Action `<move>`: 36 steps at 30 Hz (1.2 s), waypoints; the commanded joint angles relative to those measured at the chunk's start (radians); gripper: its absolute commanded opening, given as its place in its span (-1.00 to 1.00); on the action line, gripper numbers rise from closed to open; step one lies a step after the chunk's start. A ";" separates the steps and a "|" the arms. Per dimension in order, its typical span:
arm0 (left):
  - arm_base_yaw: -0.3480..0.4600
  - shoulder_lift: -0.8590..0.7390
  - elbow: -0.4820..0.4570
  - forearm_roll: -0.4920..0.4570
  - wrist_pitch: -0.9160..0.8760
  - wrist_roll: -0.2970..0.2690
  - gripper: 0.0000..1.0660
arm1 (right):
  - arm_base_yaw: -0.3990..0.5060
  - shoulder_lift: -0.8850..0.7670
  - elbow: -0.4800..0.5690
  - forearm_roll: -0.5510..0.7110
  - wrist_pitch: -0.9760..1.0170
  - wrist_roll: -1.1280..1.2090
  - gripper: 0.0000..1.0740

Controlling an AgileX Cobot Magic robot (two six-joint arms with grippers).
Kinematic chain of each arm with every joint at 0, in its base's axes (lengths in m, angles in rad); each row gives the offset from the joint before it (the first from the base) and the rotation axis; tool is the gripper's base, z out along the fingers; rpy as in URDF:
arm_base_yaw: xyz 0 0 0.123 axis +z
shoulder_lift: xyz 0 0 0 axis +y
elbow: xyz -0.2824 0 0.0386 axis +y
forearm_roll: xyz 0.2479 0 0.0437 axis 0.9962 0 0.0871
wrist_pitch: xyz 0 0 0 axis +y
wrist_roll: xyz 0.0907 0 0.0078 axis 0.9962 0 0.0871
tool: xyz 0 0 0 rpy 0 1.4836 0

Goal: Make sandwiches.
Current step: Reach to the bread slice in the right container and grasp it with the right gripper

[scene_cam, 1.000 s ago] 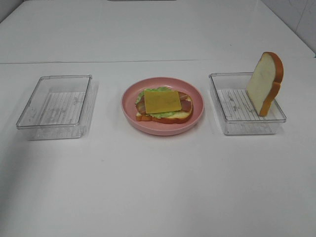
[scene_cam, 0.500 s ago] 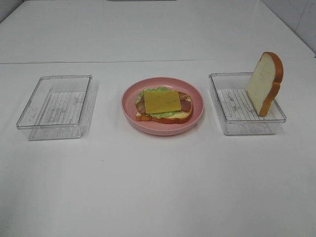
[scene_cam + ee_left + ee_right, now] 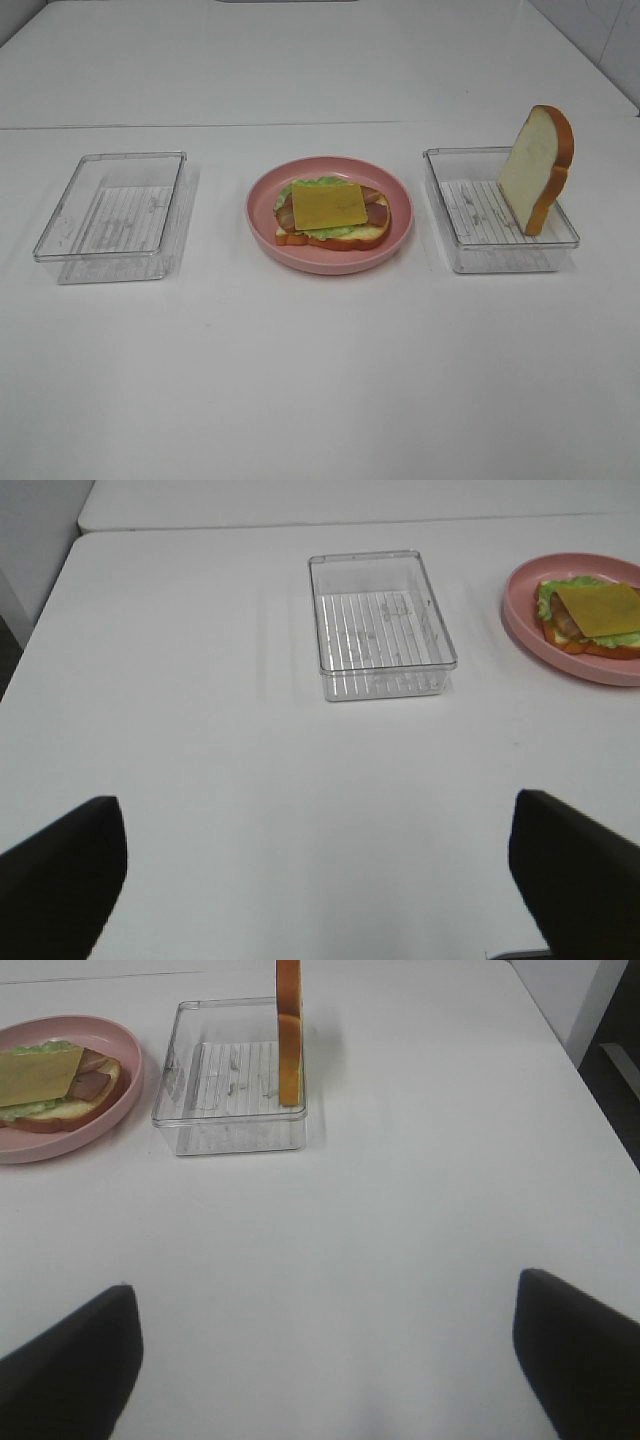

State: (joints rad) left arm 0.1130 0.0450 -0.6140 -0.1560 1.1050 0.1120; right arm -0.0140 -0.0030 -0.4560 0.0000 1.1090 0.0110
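Both hands, left hand [image 3: 310, 880] and right hand [image 3: 325, 1360], spread wide, well back from the sandwich [image 3: 331, 214]

An open-faced toy sandwich [image 3: 332, 217] lies flat on the pink round plate [image 3: 263, 226]: white bread with orange-brown crust, ruffled green lettuce, brown bacon strips, yellow cheese square on top. The second white bread slice [image 3: 535, 167] stands upright on edge in the right clear plastic tray [image 3: 446, 212].

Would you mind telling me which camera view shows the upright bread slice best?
The exterior high view: the bread slice shows its whole white face and crust, standing on edge against the far-right wall of the right tray. The right wrist view catches it edge-on, with its top cut off. The left wrist view does not show it.
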 commanded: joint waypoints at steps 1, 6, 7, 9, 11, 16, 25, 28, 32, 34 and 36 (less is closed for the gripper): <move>-0.032 -0.028 0.003 -0.001 -0.002 -0.001 0.88 | -0.002 -0.034 0.003 -0.009 -0.010 -0.003 0.75; -0.106 -0.059 0.037 0.052 -0.001 -0.001 0.88 | -0.002 -0.034 0.003 -0.009 -0.010 -0.003 0.75; -0.114 -0.066 0.055 0.057 -0.001 -0.016 0.88 | -0.002 -0.034 0.003 -0.009 -0.010 -0.003 0.75; -0.117 -0.068 0.092 0.064 -0.011 -0.039 0.88 | -0.002 -0.034 0.003 -0.009 -0.010 -0.003 0.75; -0.116 -0.067 0.099 0.070 -0.027 -0.048 0.88 | -0.002 -0.033 0.003 -0.011 -0.010 -0.003 0.75; -0.117 -0.067 0.099 0.076 -0.027 -0.060 0.88 | -0.002 -0.033 0.003 -0.010 -0.010 -0.003 0.75; -0.117 -0.067 0.099 0.078 -0.029 -0.077 0.88 | -0.003 -0.033 0.003 -0.010 -0.010 -0.003 0.75; -0.116 -0.069 0.099 0.077 -0.029 -0.077 0.88 | -0.003 -0.033 0.003 -0.010 -0.010 -0.003 0.75; -0.115 -0.070 0.099 0.077 -0.029 -0.077 0.88 | -0.003 -0.033 0.003 -0.010 -0.010 -0.003 0.75; -0.115 -0.071 0.099 0.077 -0.029 -0.077 0.88 | -0.003 -0.033 0.003 -0.010 -0.010 -0.003 0.75; -0.115 -0.071 0.099 0.077 -0.029 -0.077 0.88 | -0.003 -0.033 0.003 -0.010 -0.010 -0.003 0.75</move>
State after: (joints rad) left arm 0.0030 -0.0060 -0.5140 -0.0740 1.0830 0.0440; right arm -0.0140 -0.0030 -0.4560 0.0000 1.1090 0.0110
